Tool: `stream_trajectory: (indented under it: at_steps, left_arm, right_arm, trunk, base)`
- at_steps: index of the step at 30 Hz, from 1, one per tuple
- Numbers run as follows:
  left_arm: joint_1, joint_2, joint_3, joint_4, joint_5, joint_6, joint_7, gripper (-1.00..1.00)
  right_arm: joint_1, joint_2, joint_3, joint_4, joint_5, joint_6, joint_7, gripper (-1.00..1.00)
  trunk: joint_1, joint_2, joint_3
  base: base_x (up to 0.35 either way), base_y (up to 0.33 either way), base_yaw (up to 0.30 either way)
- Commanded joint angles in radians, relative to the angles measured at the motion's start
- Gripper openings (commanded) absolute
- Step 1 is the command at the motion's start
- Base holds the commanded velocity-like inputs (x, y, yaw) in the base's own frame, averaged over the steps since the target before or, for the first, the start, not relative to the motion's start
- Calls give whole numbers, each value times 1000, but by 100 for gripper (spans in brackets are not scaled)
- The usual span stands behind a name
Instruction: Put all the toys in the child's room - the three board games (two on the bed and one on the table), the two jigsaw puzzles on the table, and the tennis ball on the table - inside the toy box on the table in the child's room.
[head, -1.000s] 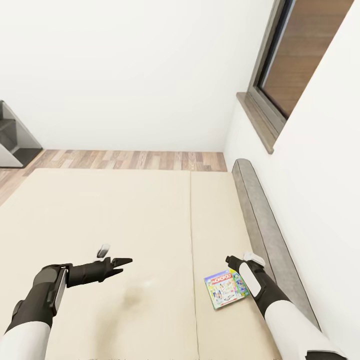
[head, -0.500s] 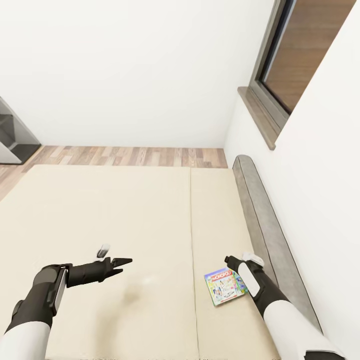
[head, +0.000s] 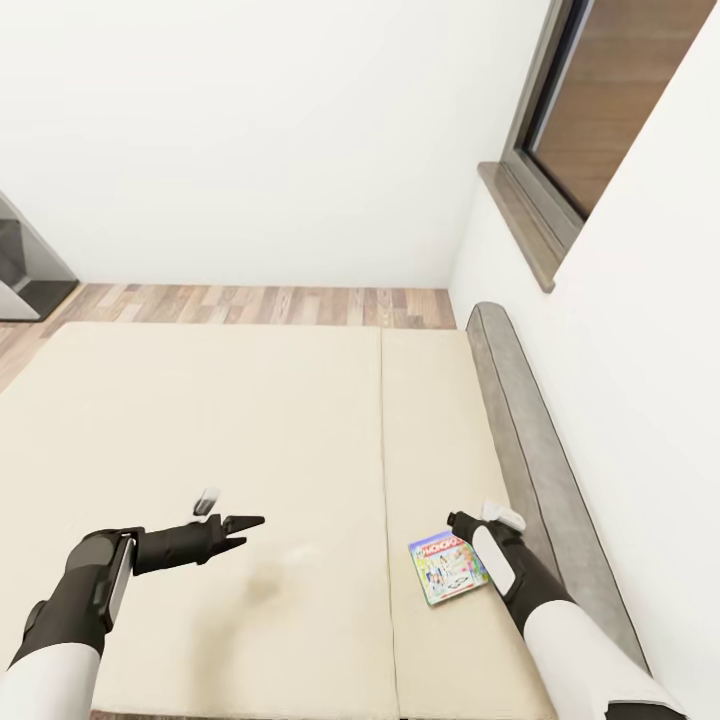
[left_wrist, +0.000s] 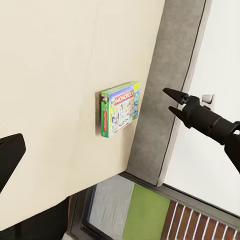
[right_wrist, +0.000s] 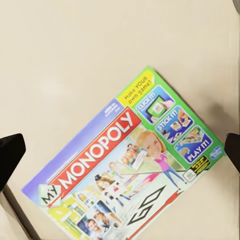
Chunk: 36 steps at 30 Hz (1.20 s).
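Looking over the large low bed with the plain cream mattress (head: 230, 420), I see its seam running away from me and the grey padded frame edge (head: 530, 440) along the white wall under the wooden window sill (head: 525, 225). A strip of wood-plank floor (head: 250, 303) lies beyond the mattress.

I judge that the step in hand is the pick-up of one board game from the bed. The flat rectangular Monopoly box with white-green print and red lettering (head: 448, 567) lies flat on the narrow part of the mattress, between the seam and the grey edge, and nothing holds it.

My right gripper (head: 462, 522) hangs just above the far end of this box, next to the frame. In the right wrist view the box (right_wrist: 131, 170) sits between the two dark fingertips, which stand wide apart and do not touch it. I think the next move needs a careful descent so that the fingers come around the thin box.

My left gripper (head: 248, 523) hovers over bare mattress, well apart from the box. Its fingers are spread and hold nothing.
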Motion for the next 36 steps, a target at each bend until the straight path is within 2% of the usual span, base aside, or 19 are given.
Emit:
stream_trajectory:
  at_steps: [1, 26, 36]
  left_arm:
    - [-1, 0, 3, 0, -11, 8, -9, 100]
    - [-1, -2, 3, -2, -8, 15, -24, 100]
    - [0, 0, 5, -1, -8, 17, -30, 100]
  right_arm:
    - [0, 1, -3, -2, -2, 4, -5, 100]
    - [9, -16, 0, -11, 6, 7, -4, 100]
    - [12, -7, 0, -12, 8, 6, -6, 100]
  trunk:
    - [0, -2, -3]
    - [0, -2, -44]
    - [0, -2, -60]
  base:
    - [0, 0, 0]
    - [0, 0, 0]
    - [0, 0, 0]
